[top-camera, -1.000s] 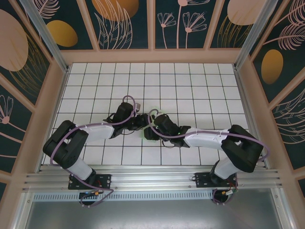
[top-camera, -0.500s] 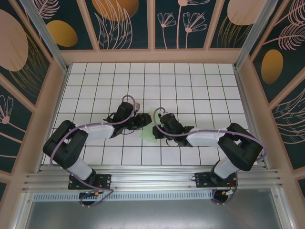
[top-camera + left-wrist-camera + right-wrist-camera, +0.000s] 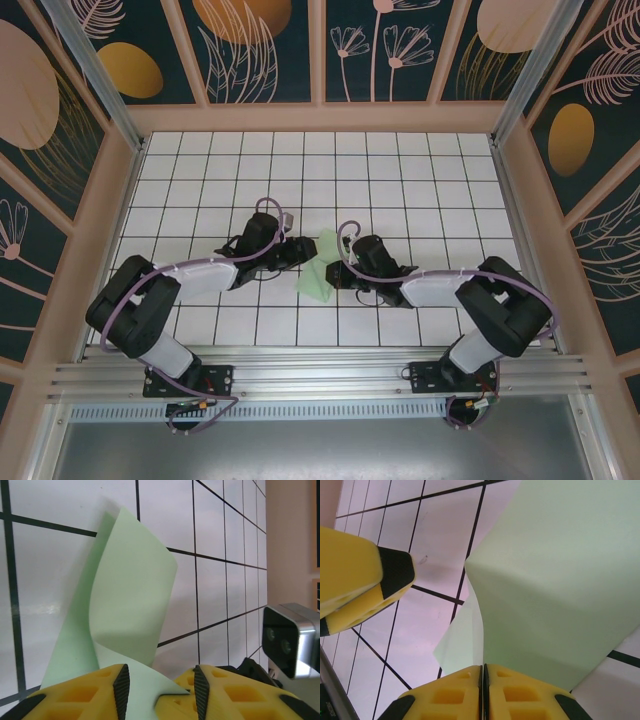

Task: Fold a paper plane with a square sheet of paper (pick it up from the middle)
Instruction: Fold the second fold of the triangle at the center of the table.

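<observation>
R hand [image 3: 483,672] pinches green sheet [image 3: 545,580]; L hand [image 3: 160,682] jaws apart.

My table [image 3: 400,170] is a flat top of white square tiles with thin dark lines between them. A pale wooden frame walls it on the far side and on both flanks. One thing lies on it: the pale green paper [image 3: 318,276], near the middle of the front rows. Part of the sheet rests on the tiles, and the rest is bent up off them, curling over the flat part.
</observation>
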